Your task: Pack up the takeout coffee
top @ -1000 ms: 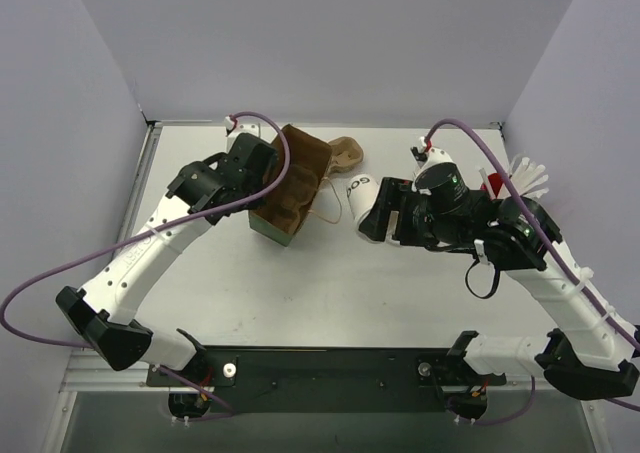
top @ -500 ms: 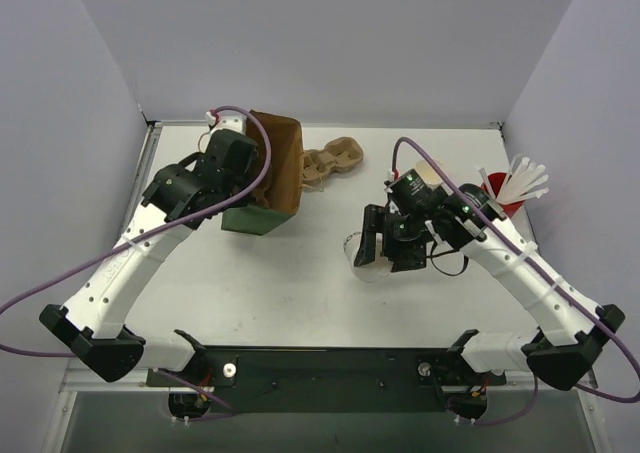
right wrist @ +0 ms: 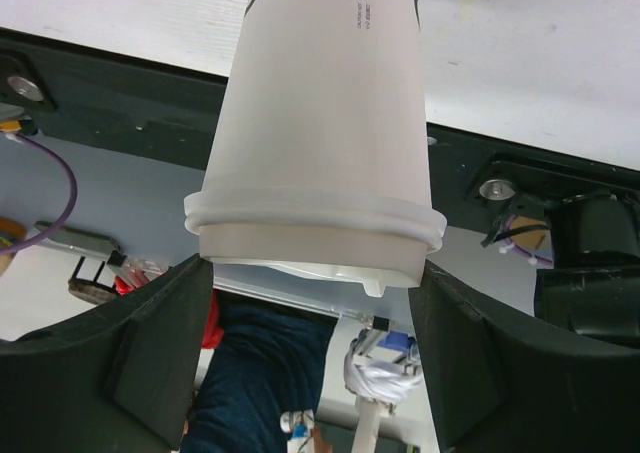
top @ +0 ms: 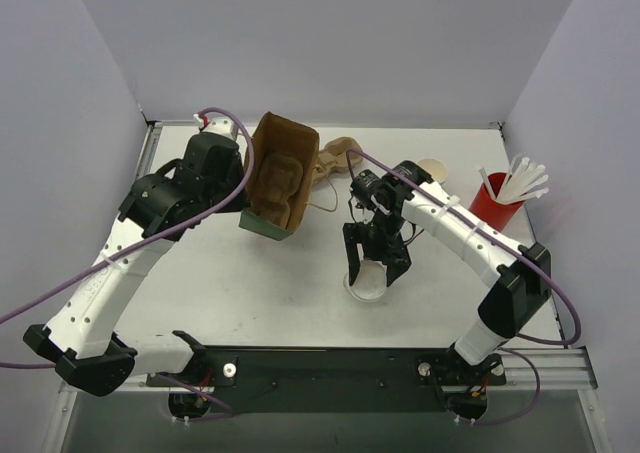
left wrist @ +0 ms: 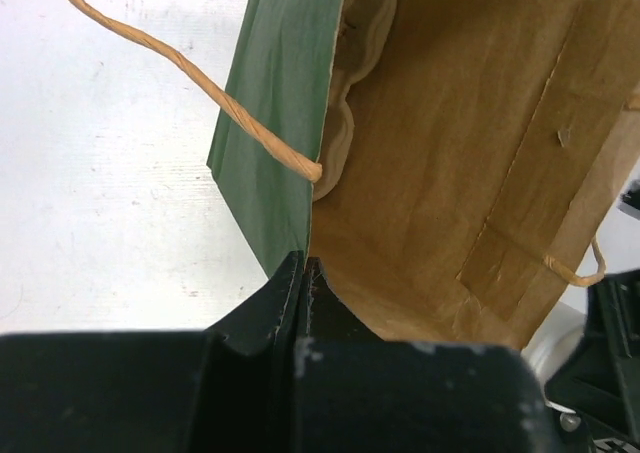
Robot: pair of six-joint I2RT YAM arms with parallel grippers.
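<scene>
right gripper [right wrist: 312, 278] clamps takeout coffee [right wrist: 325, 123]

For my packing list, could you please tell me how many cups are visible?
3: a lidded white cup in the right gripper; an open white cup at the back; a red cup of straws far right. The bag may hide more.

— The brown-and-green paper bag [left wrist: 480, 123]: matt, fibrous kraft paper inside, creased; outside, a smooth dark green coat. Its twisted paper-cord handle [left wrist: 180, 78], upper left of the left wrist view, looks rough.
— And the white paper takeout cup [right wrist: 325, 103]?
— Smooth, faintly satin paper. Its flat white plastic lid [right wrist: 310, 243] is slightly glossy. The white tabletop [left wrist: 100, 193] is matt and scuffed.
</scene>
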